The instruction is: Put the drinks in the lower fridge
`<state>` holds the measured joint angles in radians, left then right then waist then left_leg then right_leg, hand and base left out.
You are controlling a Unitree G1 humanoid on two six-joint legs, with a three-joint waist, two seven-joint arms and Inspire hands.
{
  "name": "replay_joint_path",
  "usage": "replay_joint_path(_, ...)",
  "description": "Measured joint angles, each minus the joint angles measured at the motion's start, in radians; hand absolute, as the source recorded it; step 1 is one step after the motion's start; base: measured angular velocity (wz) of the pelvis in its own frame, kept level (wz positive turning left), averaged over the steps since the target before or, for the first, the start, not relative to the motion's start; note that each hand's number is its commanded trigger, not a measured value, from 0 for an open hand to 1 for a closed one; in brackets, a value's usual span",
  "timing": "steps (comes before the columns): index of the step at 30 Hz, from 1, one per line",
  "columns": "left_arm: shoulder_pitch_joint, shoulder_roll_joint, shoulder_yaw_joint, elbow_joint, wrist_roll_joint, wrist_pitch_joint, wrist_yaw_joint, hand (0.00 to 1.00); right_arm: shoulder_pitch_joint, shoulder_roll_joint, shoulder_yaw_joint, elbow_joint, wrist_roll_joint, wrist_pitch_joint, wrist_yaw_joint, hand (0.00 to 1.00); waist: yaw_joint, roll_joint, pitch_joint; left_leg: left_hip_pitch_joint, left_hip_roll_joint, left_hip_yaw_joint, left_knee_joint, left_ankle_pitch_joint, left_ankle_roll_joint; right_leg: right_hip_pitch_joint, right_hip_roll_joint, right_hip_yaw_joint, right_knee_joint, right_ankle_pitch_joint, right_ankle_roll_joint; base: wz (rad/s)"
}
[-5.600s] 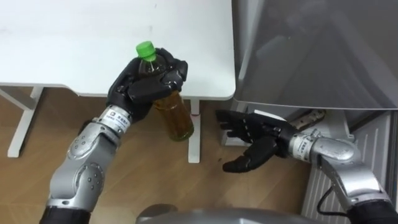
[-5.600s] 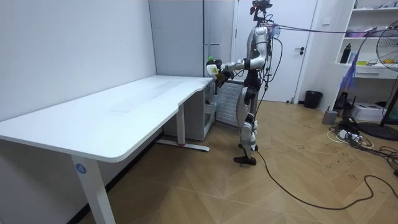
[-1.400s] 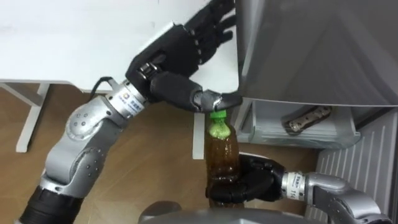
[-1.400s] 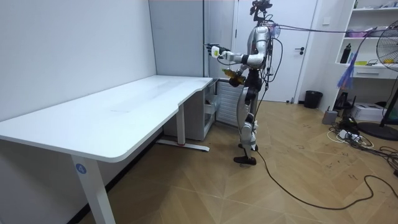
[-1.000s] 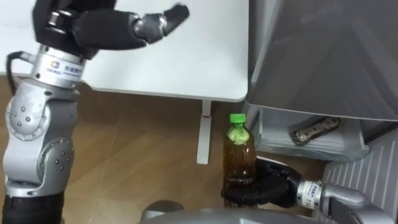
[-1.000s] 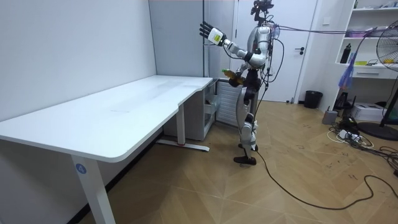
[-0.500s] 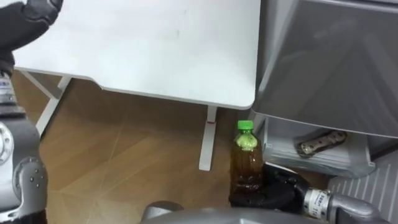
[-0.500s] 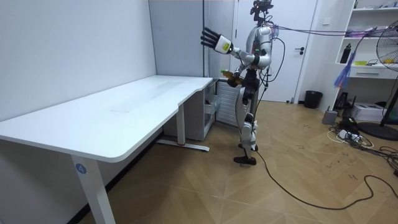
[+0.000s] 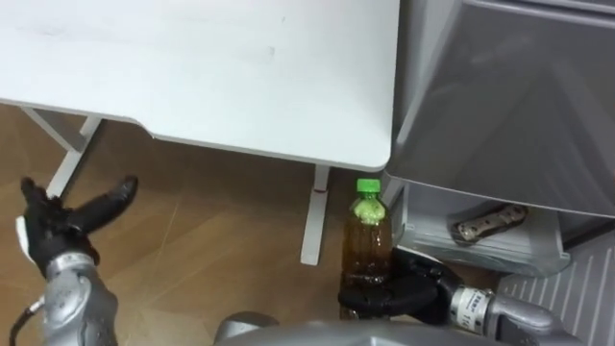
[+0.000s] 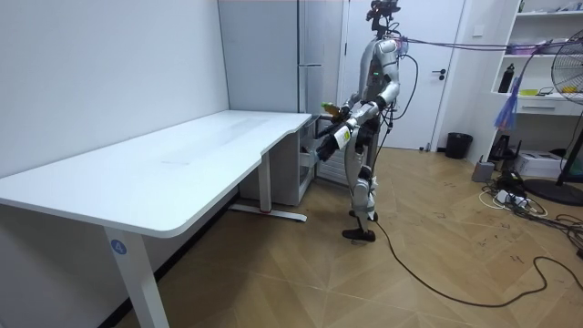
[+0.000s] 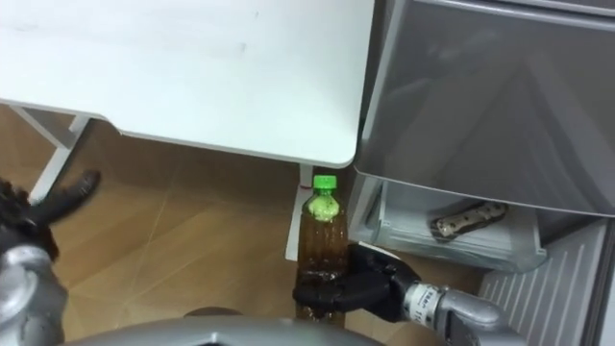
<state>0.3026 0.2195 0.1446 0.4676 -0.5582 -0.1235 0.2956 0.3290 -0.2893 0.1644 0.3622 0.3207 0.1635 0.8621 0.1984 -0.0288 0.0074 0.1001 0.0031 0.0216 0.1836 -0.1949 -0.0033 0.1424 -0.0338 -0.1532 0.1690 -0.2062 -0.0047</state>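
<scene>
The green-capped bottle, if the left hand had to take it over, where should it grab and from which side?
Probably the bare upper body of the bottle, just under the green cap, coming from the robot's left. It stands upright, the right hand wraps its lower part, and the fridge crowds its right side. The left hand is open, low on the left.

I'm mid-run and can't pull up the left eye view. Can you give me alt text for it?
The right robot hand grips a green-capped bottle of brown drink upright by its base, beside the grey fridge and its open lower tray. The left robot hand is open low on the left, below the white table.
</scene>
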Motion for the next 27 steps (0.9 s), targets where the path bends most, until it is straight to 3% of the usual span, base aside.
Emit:
replay_joint_path(4, 0.003, -0.003, -0.073, 0.148, 0.002, 0.033, -0.016, 0.00, -0.009, 0.004, 0.002, 0.017, 0.001, 0.013, -0.023, 1.00, 0.000, 0.005, 0.0027, -0.002, 0.000, -0.001, -0.001, -0.001, -0.001, -0.003, 0.000, -0.001, 0.000, 0.000, 0.000, 0.00)
replay_joint_path(9, 0.010, -0.007, -0.082, 0.311, 0.004, 0.069, -0.051, 0.00, -0.026, 0.010, 0.005, 0.081, 0.041, 0.013, -0.054, 1.00, -0.013, 0.007, 0.0033, 0.000, 0.000, 0.002, -0.002, -0.002, -0.002, -0.001, 0.001, 0.003, -0.002, 0.000, 0.000, -0.01)
replay_joint_path(13, 0.064, -0.015, -0.109, 0.315, 0.003, 0.091, -0.058, 0.00, -0.026, 0.012, 0.002, 0.106, 0.088, 0.014, -0.112, 1.00, -0.037, 0.016, 0.0040, -0.003, -0.001, -0.001, -0.005, -0.002, -0.002, 0.002, -0.001, -0.004, -0.004, 0.000, 0.000, 0.02)
replay_joint_path(18, 0.062, -0.020, -0.153, 0.410, 0.030, 0.095, -0.113, 0.00, -0.059, 0.025, -0.006, 0.220, 0.230, 0.005, -0.172, 1.00, -0.061, 0.034, 0.0046, -0.001, 0.001, 0.004, -0.007, -0.002, -0.002, 0.001, 0.000, -0.003, -0.004, 0.000, 0.000, -0.02)
replay_joint_path(27, 0.088, -0.036, -0.153, 0.516, 0.082, 0.137, -0.139, 0.00, -0.056, 0.045, -0.042, 0.289, 0.519, -0.014, -0.335, 1.00, -0.089, 0.020, -0.0051, 0.000, -0.001, 0.008, -0.014, -0.002, -0.002, -0.001, 0.001, 0.004, -0.018, 0.000, 0.001, -0.02)
